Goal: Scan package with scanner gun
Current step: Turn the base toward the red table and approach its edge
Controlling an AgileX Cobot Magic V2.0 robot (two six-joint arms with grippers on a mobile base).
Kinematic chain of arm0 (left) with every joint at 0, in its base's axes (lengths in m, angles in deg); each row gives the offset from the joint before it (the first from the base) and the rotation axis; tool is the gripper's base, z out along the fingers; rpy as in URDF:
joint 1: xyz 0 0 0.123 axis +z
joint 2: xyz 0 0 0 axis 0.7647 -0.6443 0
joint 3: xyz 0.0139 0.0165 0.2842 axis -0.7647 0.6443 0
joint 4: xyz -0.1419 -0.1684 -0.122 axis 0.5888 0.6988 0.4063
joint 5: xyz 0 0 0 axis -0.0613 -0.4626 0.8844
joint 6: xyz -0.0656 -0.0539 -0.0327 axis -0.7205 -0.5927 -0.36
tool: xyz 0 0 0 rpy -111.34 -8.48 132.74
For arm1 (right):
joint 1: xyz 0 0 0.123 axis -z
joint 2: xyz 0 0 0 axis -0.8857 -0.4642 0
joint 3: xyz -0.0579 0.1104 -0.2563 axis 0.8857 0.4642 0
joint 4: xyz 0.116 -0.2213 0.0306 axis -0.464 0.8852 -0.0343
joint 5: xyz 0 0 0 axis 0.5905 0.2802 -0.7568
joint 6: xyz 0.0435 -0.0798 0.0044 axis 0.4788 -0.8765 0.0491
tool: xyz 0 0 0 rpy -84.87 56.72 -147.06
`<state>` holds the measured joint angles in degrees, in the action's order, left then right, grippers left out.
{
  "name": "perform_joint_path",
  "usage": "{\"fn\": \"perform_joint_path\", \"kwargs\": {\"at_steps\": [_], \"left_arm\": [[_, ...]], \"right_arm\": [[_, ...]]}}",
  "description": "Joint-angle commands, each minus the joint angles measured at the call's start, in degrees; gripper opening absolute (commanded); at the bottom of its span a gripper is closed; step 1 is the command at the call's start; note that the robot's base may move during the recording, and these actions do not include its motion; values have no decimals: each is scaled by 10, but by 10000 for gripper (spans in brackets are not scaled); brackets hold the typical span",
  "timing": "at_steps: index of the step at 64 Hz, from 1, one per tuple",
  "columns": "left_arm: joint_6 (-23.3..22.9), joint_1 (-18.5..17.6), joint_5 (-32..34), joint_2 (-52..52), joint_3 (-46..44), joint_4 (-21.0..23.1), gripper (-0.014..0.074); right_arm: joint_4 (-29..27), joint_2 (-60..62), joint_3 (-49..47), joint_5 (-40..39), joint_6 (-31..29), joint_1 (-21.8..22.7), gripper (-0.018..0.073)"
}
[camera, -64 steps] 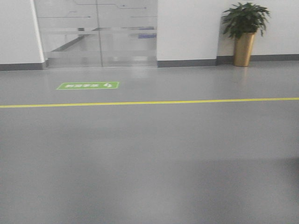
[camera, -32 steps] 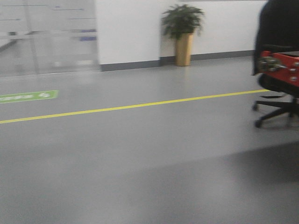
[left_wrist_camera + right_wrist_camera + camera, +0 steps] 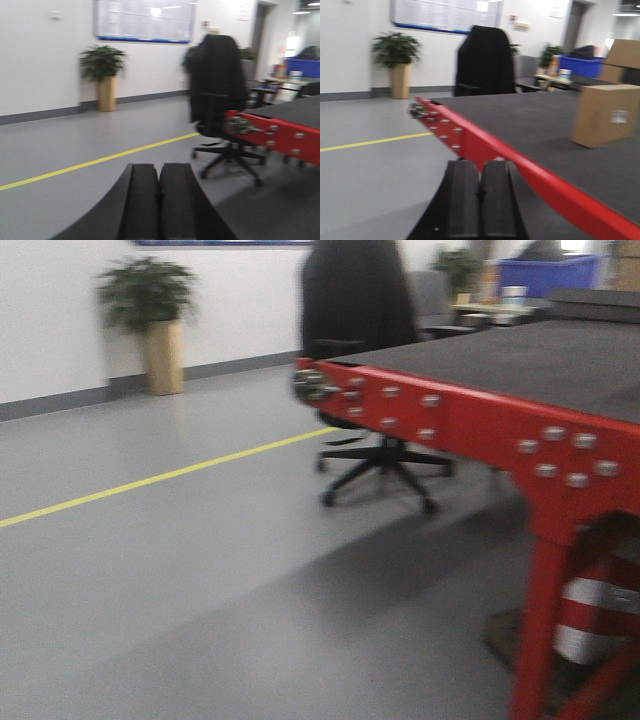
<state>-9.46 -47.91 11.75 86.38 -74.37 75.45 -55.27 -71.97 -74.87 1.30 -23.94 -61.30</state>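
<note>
- Though the right wrist view is blurred, it shows the package standing on the dark top of the table. It is at 2 o'clock from the right gripper and well apart from it.
- Its small white label faces the camera. The visible face looks nearly square, so I cannot tell which way the long axis runs.
- The right gripper's 2 black fingers are pressed together with nothing between them. The table's red rail runs past at 3 o'clock.
- The left gripper is likewise closed tight and empty above the grey floor. A black office chair stands at 1 o'clock.
- Only the right wrist view shows the package, with a second carton behind it at 2 o'clock.
- Only the front view shows the table's red leg, with a red-and-white striped object just behind it at 4 o'clock.
- All 3 views show a notice board, at 12 o'clock on the wall.
- All 3 views show a potted plant and a yellow floor line.
</note>
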Motion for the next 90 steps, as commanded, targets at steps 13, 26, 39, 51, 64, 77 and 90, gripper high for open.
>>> {"fn": "perform_joint_path", "kwargs": {"at_steps": [13, 26, 39, 51, 64, 77, 90], "left_arm": [[0, 1, 8, 2, -1, 0, -111], [0, 1, 8, 2, -1, 0, -111], [0, 1, 8, 2, -1, 0, -111], [0, 1, 8, 2, -1, 0, -111], [0, 1, 8, 2, -1, 0, -111], [0, 1, 8, 2, -1, 0, -111], [0, 1, 8, 2, -1, 0, -111]], "right_arm": [[-2, 1, 0, -9, -1, -1, -168], [-2, 1, 0, -9, -1, -1, -168], [-2, 1, 0, -9, -1, -1, -168], [-2, 1, 0, -9, -1, -1, -168], [-2, 1, 0, -9, -1, -1, -168], [-2, 1, 0, -9, -1, -1, -168], [-2, 1, 0, -9, -1, -1, -168]]}}
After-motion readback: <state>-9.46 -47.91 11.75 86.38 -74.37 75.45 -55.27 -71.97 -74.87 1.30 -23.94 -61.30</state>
